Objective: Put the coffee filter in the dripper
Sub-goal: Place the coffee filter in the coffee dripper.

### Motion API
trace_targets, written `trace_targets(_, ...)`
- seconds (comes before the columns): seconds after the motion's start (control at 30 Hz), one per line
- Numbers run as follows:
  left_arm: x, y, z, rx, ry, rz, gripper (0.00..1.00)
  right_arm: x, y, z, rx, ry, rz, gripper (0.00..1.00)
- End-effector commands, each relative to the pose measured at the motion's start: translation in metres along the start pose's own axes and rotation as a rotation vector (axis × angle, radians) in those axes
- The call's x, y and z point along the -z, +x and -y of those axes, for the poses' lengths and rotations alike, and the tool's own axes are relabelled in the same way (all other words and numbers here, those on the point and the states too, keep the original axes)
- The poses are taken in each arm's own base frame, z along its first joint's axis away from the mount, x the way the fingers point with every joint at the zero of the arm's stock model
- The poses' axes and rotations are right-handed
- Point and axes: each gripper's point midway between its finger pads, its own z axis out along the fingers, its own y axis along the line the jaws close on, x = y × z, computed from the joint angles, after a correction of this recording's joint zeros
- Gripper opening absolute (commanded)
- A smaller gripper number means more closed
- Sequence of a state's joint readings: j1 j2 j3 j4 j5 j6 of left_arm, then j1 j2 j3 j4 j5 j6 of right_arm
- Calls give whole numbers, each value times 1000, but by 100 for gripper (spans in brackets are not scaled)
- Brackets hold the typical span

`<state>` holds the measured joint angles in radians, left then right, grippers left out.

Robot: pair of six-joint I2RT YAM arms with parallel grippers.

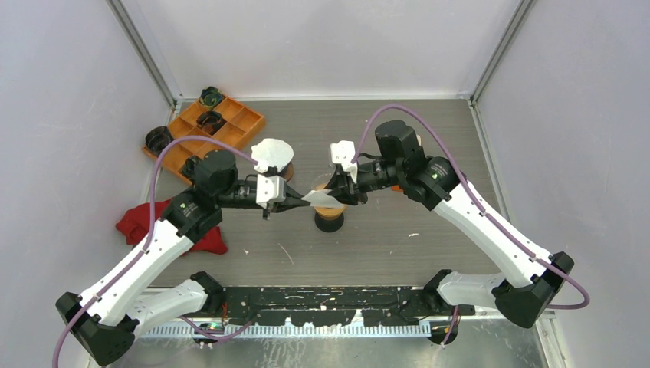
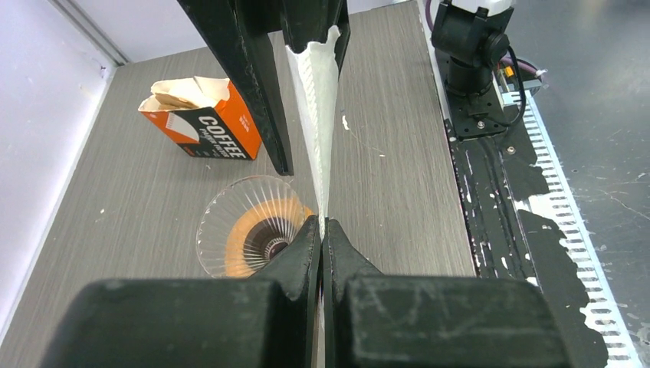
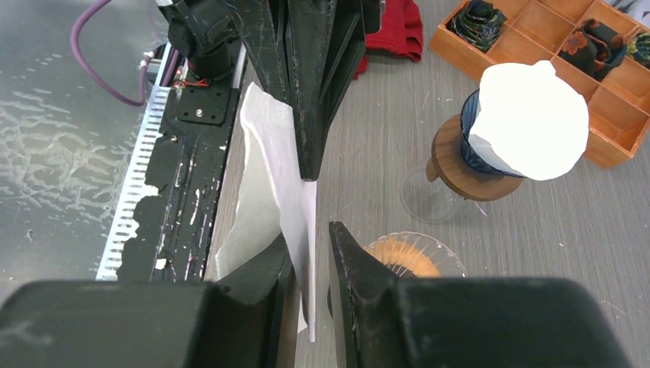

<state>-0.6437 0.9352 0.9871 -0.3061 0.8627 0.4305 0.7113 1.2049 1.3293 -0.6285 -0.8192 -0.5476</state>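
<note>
A white paper coffee filter (image 1: 316, 197) hangs in the air between the two grippers, just above the clear ribbed dripper (image 1: 330, 216) on its orange base. My left gripper (image 1: 295, 201) is shut on the filter's (image 2: 318, 100) near edge, the paper pinched flat between its jaws. My right gripper (image 3: 310, 245) straddles the filter's (image 3: 276, 176) opposite edge; one jaw lies against the paper and a gap shows at the other jaw, so it stands open. The dripper (image 2: 249, 230) lies below and left of the filter in the left wrist view.
A second dripper holding a white filter (image 1: 273, 156) stands on a wooden stand behind the left gripper. An orange compartment tray (image 1: 218, 126) sits at the back left and a red cloth (image 1: 142, 222) at the left. An orange coffee box (image 2: 203, 123) lies to the right of the dripper.
</note>
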Motion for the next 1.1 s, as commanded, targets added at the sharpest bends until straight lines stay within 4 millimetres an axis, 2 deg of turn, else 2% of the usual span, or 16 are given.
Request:
trace_targets(0.0,2,-22,1,-57,8,76,0,-3,-11,-2,48,-31,49,22)
trace_targets(0.2,1,-19,-1,-53,-4,67,0,0,-17,-4,62,-32,59,2)
trace_targets(0.3,2,-17,-5,-54,-27,56,1,3,-19,-5,58,-29,55,1)
trace_targets(0.43,4,-13,-10,-62,-68,39,10,7,-20,-4,38,1,46,1)
trace_targets(0.53,5,-12,-15,-66,-98,34,22,11,-20,1,5,47,34,1)
trace_targets(0.67,8,-15,-23,-53,-154,44,43,19,-27,6,-66,127,28,1)
trace_targets(0.83,9,-20,-44,64,-269,52,64,30,-32,14,-126,265,18,1)
trace_targets(0.97,9,-26,-55,123,-310,41,71,33,-34,16,-178,345,1,1)
trace_targets(1.07,10,-31,-60,156,-349,47,72,37,-30,20,-215,420,-39,1)
